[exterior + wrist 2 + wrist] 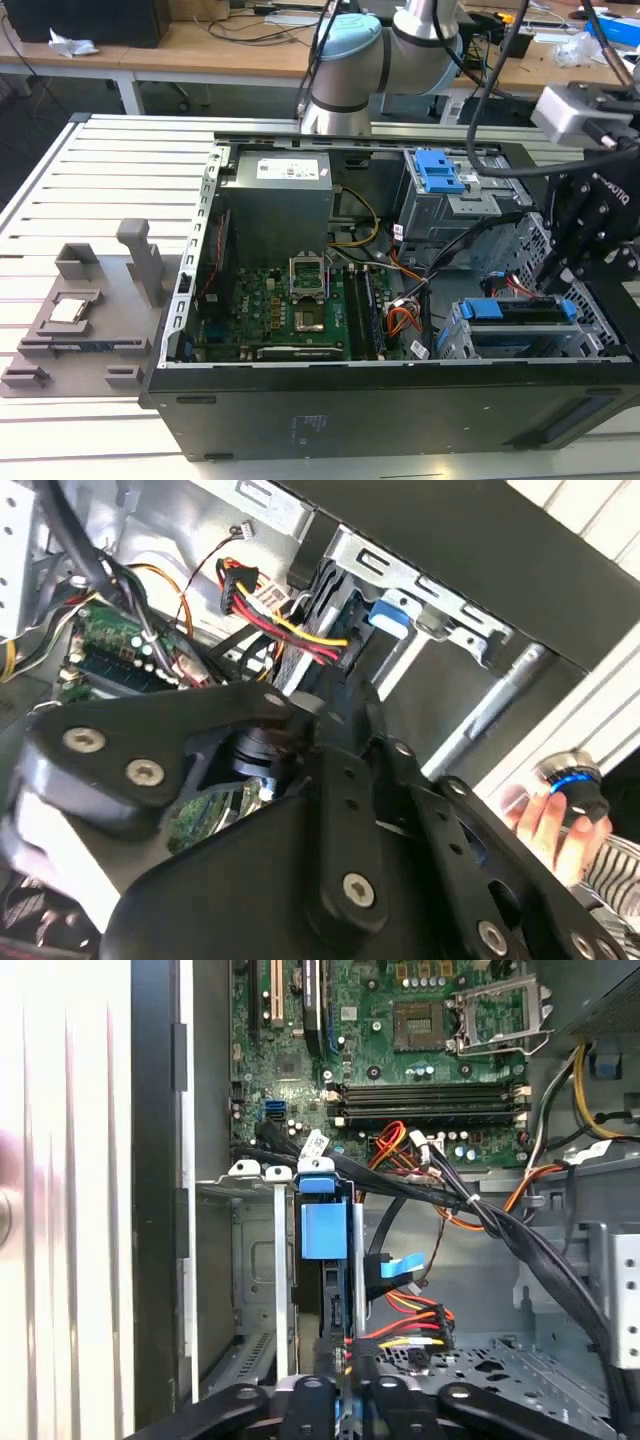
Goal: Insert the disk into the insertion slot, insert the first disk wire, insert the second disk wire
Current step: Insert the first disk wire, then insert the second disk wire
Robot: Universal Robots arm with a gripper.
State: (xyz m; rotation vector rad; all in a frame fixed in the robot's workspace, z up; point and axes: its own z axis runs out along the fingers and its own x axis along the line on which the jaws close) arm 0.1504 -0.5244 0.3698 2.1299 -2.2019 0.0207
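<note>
the disk (520, 312) sits in the insertion slot (455, 340) at the exterior view's near right, blue carrier showing, looks mostly seated; gripper (580, 265) hangs just beside its right end; in the first wrist view the gripper (340, 1395) looks drawn narrow, in line with the disk edge (323, 1225), nothing clearly pinched; red-yellow power wire (412, 1328) and blue flat cable (400, 1265) lie loose just beside the slot; judgement: keep the push square to the bay, go gently, keep the loose wires clear of the carrier; a hand (545, 815) rests outside the case
</note>
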